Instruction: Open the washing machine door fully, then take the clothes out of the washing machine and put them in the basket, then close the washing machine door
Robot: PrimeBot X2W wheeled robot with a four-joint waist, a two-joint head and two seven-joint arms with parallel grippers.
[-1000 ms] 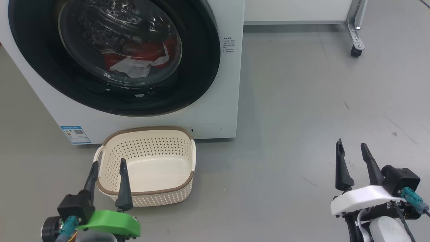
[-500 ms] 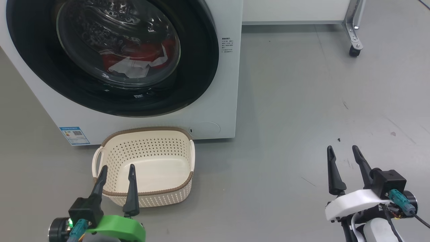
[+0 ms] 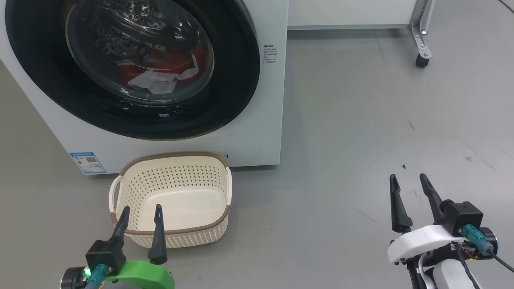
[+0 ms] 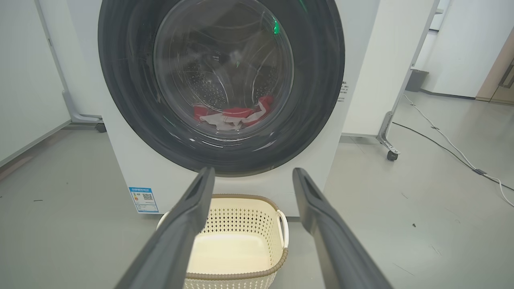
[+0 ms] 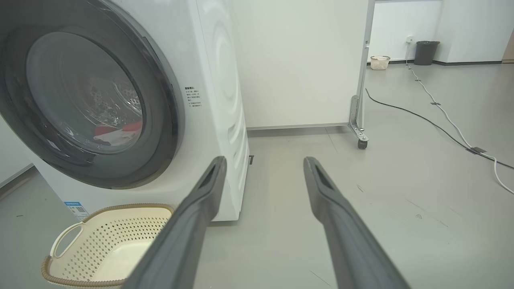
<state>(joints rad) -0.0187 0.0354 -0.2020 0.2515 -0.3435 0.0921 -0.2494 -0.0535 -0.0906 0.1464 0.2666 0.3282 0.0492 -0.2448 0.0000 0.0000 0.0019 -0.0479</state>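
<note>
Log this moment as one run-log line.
washing machine door shut | clothes inside washing machine | basket empty, on floor | left gripper open, empty | right gripper open, empty

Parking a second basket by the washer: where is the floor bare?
Bare floor runs right of the basket and washing machine, out to the right claw and the caster. Crowded: the basket sits close to the machine, left claw by its near rim.

Basket (image 3: 188,230) before washing machine (image 3: 274,120), clothes (image 3: 160,78) inside.
</note>
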